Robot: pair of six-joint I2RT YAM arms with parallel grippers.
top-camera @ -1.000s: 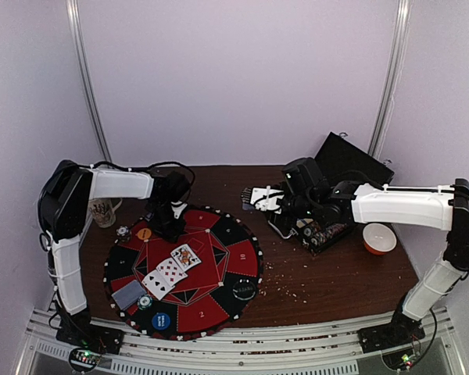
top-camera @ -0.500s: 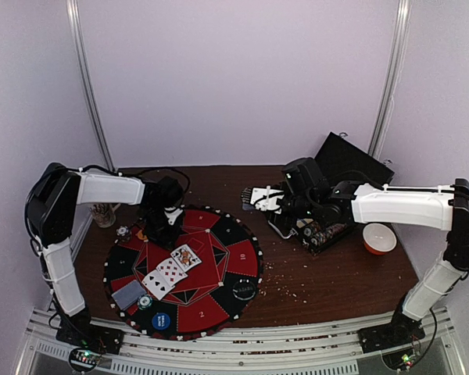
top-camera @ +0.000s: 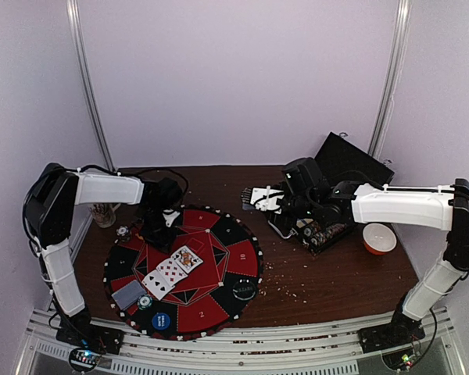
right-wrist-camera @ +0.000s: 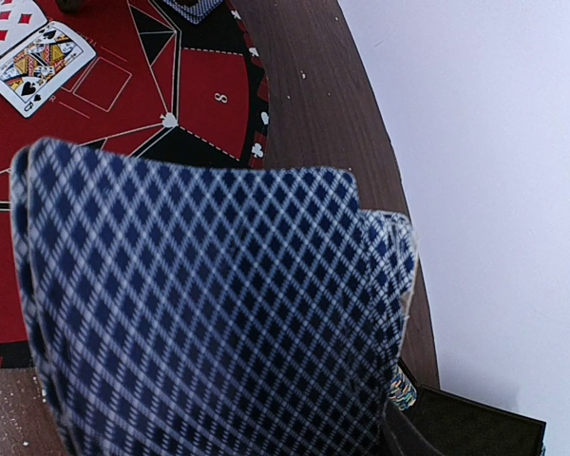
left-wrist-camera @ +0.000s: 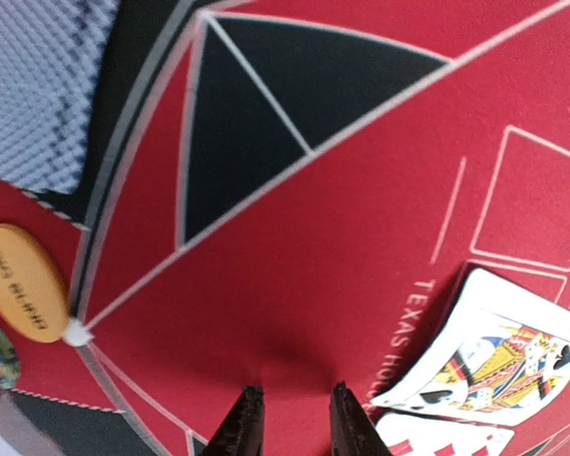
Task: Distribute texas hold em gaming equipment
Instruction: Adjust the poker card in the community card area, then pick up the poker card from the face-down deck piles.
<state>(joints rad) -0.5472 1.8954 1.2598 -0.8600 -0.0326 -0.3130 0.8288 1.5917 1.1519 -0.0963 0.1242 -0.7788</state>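
Top external, near edge first: a round red-and-black mat (top-camera: 207,312) lies on the brown wooden table (top-camera: 336,273). At the mat's near rim sits a blue button disc (top-camera: 160,320). Just behind it are a small striped poker chip (top-camera: 144,302) and one grey-blue-backed card lying face down (top-camera: 128,294). White face-up cards (top-camera: 166,277) run in a short overlapping row toward the centre. A black button disc (top-camera: 244,289) sits on the mat's right side.

Left wrist view: the left gripper (left-wrist-camera: 290,418) is low over a red field with its jaws a narrow slit apart and nothing between them. A yellow button disc (left-wrist-camera: 24,282) lies at the mat's rim, apart from the fingers.

Farther back, beyond the mat, the right gripper (top-camera: 254,197) holds a fan of blue diamond-backed playing cards (right-wrist-camera: 209,313) in the air. Its fingers are hidden behind the fan, so the clamp is likely rather than seen. Behind it stands an open black hinged case (top-camera: 352,160), and to its right, nearer the front, an orange-red bowl (top-camera: 378,238).
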